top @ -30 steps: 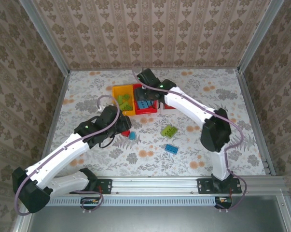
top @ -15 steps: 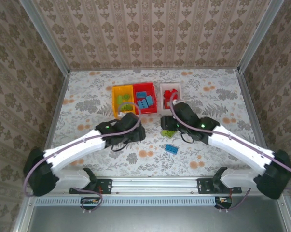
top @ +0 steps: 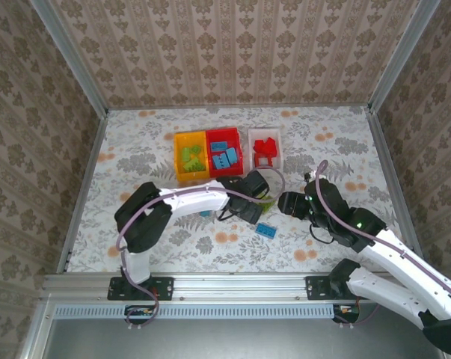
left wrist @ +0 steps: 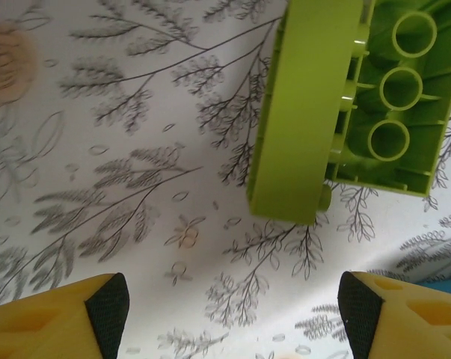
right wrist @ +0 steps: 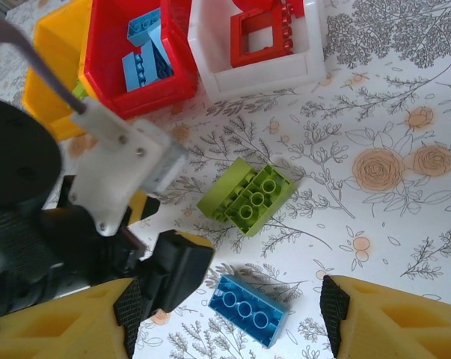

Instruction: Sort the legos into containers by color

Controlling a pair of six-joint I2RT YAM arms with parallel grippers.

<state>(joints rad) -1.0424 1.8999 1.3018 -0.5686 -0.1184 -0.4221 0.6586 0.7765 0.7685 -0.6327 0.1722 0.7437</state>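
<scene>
White floral tabletop (top: 135, 149), beige damask walls (top: 232, 52); left pincer (left wrist: 232, 307), right pincer (right wrist: 232, 307) agape, empty.

Smooth, glossy plastic lime brick (left wrist: 304, 112); matt printed tabletop (left wrist: 98, 217).

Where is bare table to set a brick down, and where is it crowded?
Free: the table right of the white bin, and left of the yellow bin. Crowded: the middle, around the green brick, blue brick, left end effector and right end effector.
</scene>
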